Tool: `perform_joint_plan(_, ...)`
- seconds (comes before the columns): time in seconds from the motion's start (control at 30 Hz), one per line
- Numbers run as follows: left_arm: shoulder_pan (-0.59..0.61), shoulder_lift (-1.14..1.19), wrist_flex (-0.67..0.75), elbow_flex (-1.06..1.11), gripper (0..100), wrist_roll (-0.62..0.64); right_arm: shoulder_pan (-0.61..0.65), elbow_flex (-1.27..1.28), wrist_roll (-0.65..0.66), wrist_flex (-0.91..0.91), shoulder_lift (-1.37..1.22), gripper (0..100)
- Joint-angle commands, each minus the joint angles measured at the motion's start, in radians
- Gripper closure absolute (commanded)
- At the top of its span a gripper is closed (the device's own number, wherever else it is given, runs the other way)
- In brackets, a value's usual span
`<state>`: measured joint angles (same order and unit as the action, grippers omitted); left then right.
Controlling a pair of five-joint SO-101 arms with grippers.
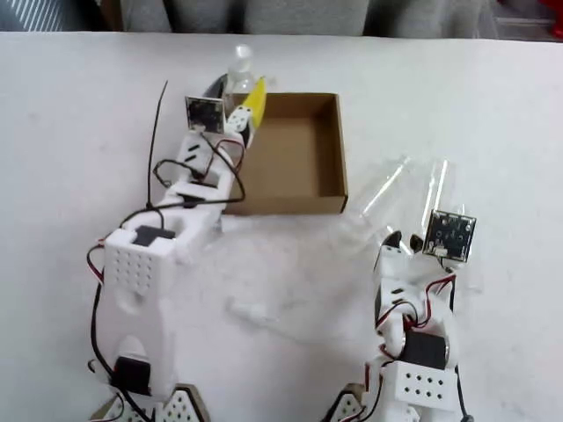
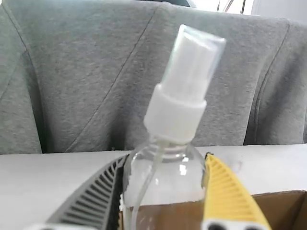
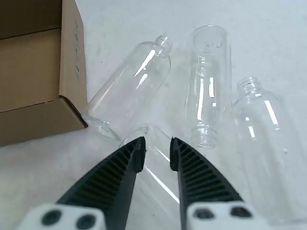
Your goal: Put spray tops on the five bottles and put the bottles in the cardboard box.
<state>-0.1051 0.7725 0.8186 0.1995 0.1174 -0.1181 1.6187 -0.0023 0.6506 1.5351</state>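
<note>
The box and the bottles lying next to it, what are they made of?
The box looks like cardboard: brown, matte, with thin flat walls. The bottles seem to be clear, glossy plastic, possibly glass: the table shows through them, and bright streaks run along them.

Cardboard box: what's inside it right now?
Bare floor shows in the cardboard box, with no bottle lying in it. Its left edge is covered by the left arm, whose left gripper holds a capped bottle at the far-left corner.
</note>
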Motion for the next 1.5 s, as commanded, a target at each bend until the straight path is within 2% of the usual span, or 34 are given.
perform_joint_plan(0.0, -0.001, -0.021, -0.002, -0.046, 89, 0.002, -0.007, -0.009, 0.009, -0.019, 0.012, 92.9)
perform_joint_plan(0.2, -0.002, -0.021, -0.066, -0.052, 88, 0.002, -0.007, -0.009, 0.009, -0.019, 0.012, 92.9)
perform_joint_plan(0.33, -0.002, -0.021, -0.081, -0.044, 76, 0.003, -0.008, -0.009, 0.009, -0.019, 0.012, 92.9)
perform_joint_plan(0.5, 0.002, -0.031, -0.201, -0.054, 66, 0.002, -0.008, -0.009, 0.009, -0.019, 0.012, 92.9)
perform_joint_plan(1.3, 0.027, -0.101, -0.207, -0.041, 69, 0.011, -0.008, -0.008, 0.009, -0.019, 0.012, 92.9)
perform_joint_plan(1.47, 0.027, -0.2, -0.258, -0.002, 69, 0.011, -0.007, -0.008, 0.009, -0.019, 0.012, 92.9)
